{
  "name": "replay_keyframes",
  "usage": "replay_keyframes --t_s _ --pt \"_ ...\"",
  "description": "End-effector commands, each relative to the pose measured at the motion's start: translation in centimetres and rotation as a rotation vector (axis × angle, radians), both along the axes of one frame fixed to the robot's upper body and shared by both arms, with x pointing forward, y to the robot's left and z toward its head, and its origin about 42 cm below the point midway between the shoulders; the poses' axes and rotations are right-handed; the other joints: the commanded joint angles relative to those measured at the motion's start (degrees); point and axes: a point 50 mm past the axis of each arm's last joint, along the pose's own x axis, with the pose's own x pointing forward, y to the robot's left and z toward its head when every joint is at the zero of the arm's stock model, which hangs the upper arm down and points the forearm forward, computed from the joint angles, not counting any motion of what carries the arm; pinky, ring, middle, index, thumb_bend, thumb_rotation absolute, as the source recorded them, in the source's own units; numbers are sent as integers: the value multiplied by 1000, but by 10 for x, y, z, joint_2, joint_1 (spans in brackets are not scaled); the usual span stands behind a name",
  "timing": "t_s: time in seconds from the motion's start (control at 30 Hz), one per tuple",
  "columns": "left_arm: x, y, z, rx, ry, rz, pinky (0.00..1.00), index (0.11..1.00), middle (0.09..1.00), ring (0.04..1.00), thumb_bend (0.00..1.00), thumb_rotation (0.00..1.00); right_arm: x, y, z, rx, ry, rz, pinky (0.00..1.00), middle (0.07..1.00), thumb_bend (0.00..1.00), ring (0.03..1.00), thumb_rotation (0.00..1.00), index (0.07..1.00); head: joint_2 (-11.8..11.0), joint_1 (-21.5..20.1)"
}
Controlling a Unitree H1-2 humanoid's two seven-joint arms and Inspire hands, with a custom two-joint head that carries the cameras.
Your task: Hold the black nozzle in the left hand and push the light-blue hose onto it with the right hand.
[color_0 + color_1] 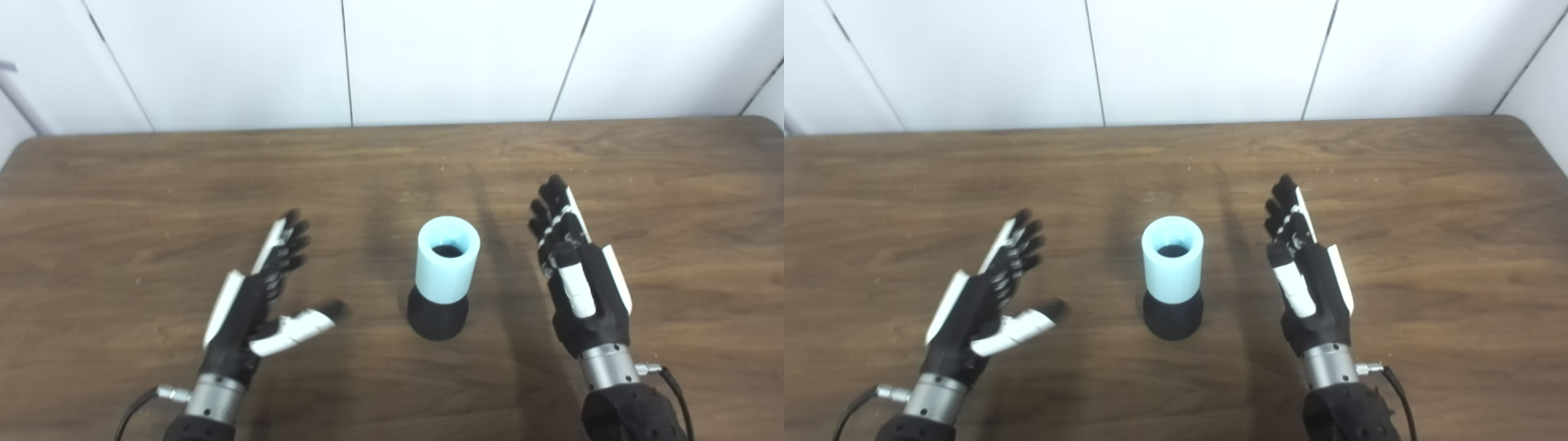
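Note:
A short light-blue hose stands upright on top of a black nozzle in the middle of the wooden table; its open end faces up. My left hand hovers to the left of them, open, fingers stretched forward and thumb pointing toward the nozzle, touching nothing. To the right of the hose my right hand stands open, fingers straight and pointing away, a gap between it and the hose. Neither hand holds anything.
The table's far edge meets a white panelled wall. Cables trail from both wrists near the bottom edge. Bare wood lies on all sides of the hose and nozzle.

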Motion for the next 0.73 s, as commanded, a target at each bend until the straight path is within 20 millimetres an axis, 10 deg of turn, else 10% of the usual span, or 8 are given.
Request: replay_keyframes --t_s 0.0,0.37,0.7 --pt "4 -19 12 -167 -69 8 998 1000 1000 1000 784 622 -7 -2 3 13 -21 13 996 1000 694 1000 857 1000 0 0" --pt "13 -26 7 -292 -22 10 1000 1000 1000 1000 753 966 4 -6 -3 -36 29 -13 993 1000 677 990 986 995 -5 9" --pt "18 -32 8 -289 -49 57 1000 1000 1000 1000 836 1000 10 -13 -8 -144 28 1 1000 1000 696 999 1000 985 -5 11"
